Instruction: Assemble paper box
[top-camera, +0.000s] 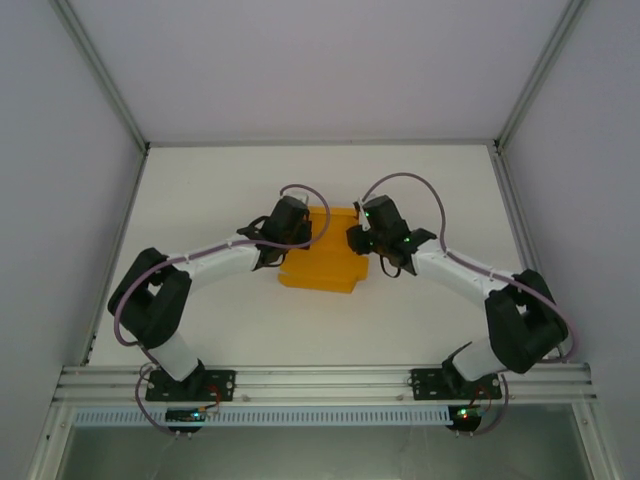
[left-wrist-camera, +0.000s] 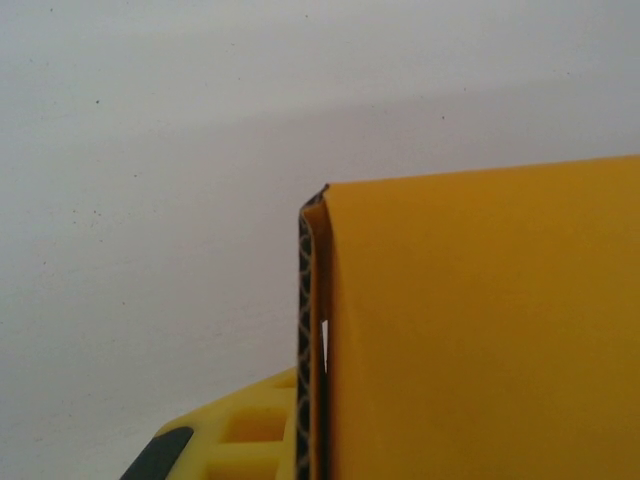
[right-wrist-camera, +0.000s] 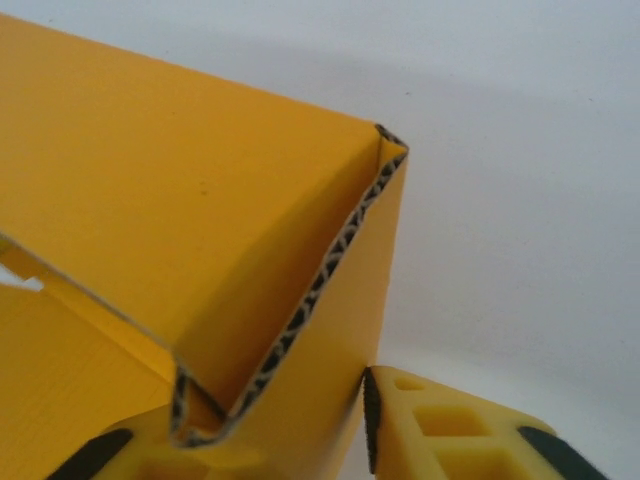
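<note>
The paper box, orange-yellow corrugated card, has a doubled-over wall standing in the narrow gap of the right pincer. In the right wrist view, the black pad of one yellow finger at five o'clock touches the wall's outer face. The other finger, at seven o'clock, sits under the fold's lower corner, and this pincer is still closing on the card. From there the cut, fluted edge climbs towards one o'clock to a corner, and a broad panel spreads out to ten o'clock. In the left wrist view, one yellow finger of the left pincer lies against an upright cut edge of the card at six o'clock. A large panel covers its other finger, so I cannot tell whether that pincer is clamped. From above, the partly folded box lies near the middle of the white worktop, with the left pincer at its ten o'clock and the right pincer at its two o'clock, both at its edges.
</note>
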